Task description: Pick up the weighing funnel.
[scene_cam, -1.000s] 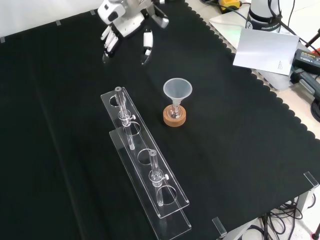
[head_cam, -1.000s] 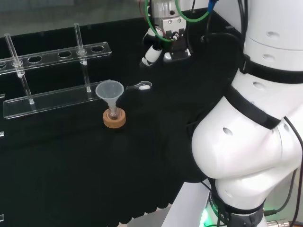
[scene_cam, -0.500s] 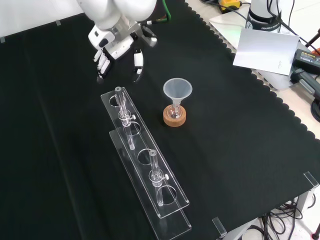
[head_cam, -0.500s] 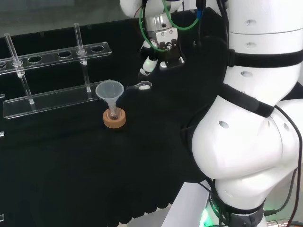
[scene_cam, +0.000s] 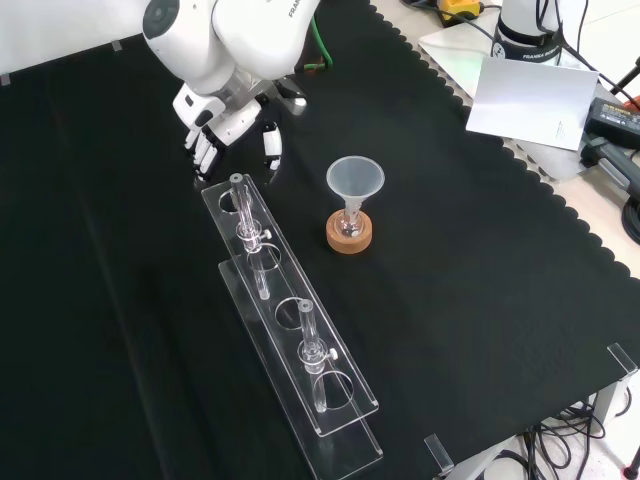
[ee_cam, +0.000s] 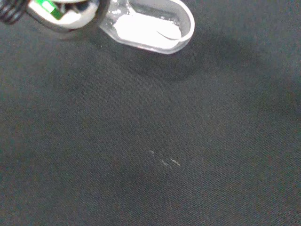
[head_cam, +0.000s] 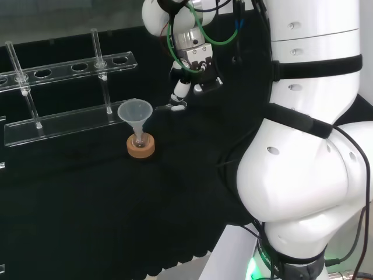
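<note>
The weighing funnel (head_cam: pixel 176 106), a small clear scoop with white powder in it, lies on the black cloth just right of the big funnel's mouth in the head view. The wrist view shows the weighing funnel (ee_cam: pixel 153 27) close up, lying flat on the cloth. The hand (head_cam: pixel 195 73) hangs directly above it with fingers pointing down, straight and spread, the fingertips (head_cam: pixel 180 92) just over the scoop. In the front view the hand (scene_cam: pixel 228 118) hovers by the rack's far end, its fingers and thumb apart with nothing between them.
The big funnel (head_cam: pixel 135 111) stands in a small flask on a cork ring (head_cam: pixel 141 147), left of the weighing funnel in the head view. A clear test-tube rack (scene_cam: pixel 290 320) holding glass tubes lies close to the hand in the front view. Papers (scene_cam: pixel 530 100) lie beyond the cloth's edge.
The hand has come down and moved toward the weighing funnel and the rack, from well above the cloth to just over the scoop. Its fingers stay spread. The ware has not moved.
</note>
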Robot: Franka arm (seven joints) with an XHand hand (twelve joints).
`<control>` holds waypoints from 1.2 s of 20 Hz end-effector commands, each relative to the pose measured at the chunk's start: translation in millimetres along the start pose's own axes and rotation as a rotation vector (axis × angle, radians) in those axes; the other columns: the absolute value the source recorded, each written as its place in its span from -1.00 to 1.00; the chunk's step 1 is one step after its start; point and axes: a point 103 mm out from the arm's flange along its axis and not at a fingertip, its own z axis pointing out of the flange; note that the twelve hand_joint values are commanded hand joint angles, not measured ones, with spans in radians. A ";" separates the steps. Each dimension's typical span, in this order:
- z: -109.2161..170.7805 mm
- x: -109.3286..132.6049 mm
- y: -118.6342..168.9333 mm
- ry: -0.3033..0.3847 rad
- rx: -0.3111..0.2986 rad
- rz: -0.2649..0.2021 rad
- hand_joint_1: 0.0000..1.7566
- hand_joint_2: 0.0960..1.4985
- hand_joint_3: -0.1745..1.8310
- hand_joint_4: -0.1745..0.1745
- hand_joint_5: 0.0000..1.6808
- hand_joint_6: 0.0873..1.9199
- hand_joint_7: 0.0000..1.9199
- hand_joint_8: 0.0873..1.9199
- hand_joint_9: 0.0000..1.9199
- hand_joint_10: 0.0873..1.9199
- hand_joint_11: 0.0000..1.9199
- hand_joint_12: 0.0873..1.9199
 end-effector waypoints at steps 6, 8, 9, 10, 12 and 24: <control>16.0 3.2 7.2 -0.022 0.022 -0.010 -0.02 -0.28 -0.32 -0.23 -0.31 -1.00 -0.59 -0.36 -0.35 -0.48 -0.65 0.35; 19.1 2.1 8.6 -0.029 0.024 -0.008 -0.02 -0.28 -0.32 -0.22 -0.29 -0.99 -0.59 -0.35 -0.35 -0.48 -0.64 0.35; 20.3 1.9 9.2 -0.035 0.022 -0.008 -0.02 -0.28 -0.32 -0.21 -0.29 -0.99 -0.58 -0.35 -0.35 -0.48 -0.64 0.35; 21.6 1.8 9.8 -0.046 0.017 -0.011 -0.02 -0.28 -0.32 -0.21 -0.28 -0.99 -0.58 -0.35 -0.34 -0.48 -0.64 0.35; 24.1 0.7 11.3 -0.064 0.012 -0.010 -0.02 -0.28 -0.31 -0.21 -0.27 -0.98 -0.58 -0.35 -0.34 -0.48 -0.63 0.35; 30.5 3.3 21.1 -0.124 0.001 -0.017 0.00 -0.29 -0.30 -0.16 -0.23 -0.94 -0.53 -0.35 -0.31 -0.48 -0.60 0.34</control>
